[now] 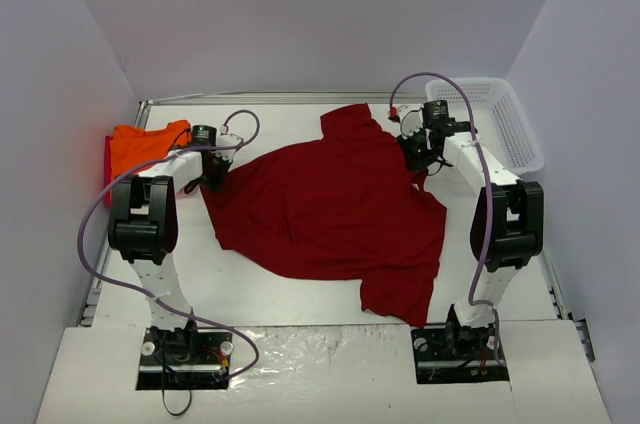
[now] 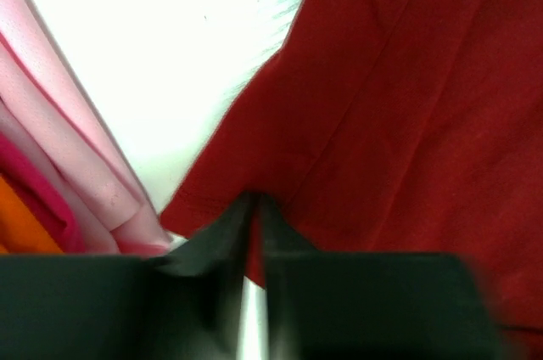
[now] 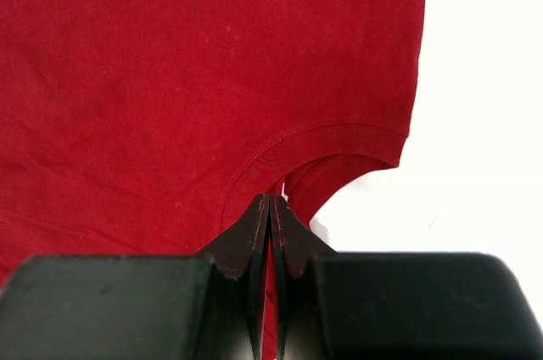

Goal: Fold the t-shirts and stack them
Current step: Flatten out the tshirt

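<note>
A large dark red t-shirt (image 1: 330, 209) lies spread and rumpled across the middle of the table. My left gripper (image 1: 213, 180) is shut on its left edge; in the left wrist view the fingertips (image 2: 254, 200) pinch the hem of the red cloth (image 2: 399, 105). At the shirt's upper right my right gripper (image 1: 418, 158) is shut on it, and the right wrist view shows the tips (image 3: 270, 200) clamped at the neckline of the red cloth (image 3: 170, 63). A folded orange t-shirt (image 1: 148, 142) rests on a pink t-shirt (image 1: 108, 170) at the far left, right beside the left gripper.
A white mesh basket (image 1: 500, 119) stands at the back right, just beyond the right arm. The folded pink cloth (image 2: 59, 148) and orange cloth (image 2: 21, 228) sit close to the left fingers. Grey walls close in the table on three sides.
</note>
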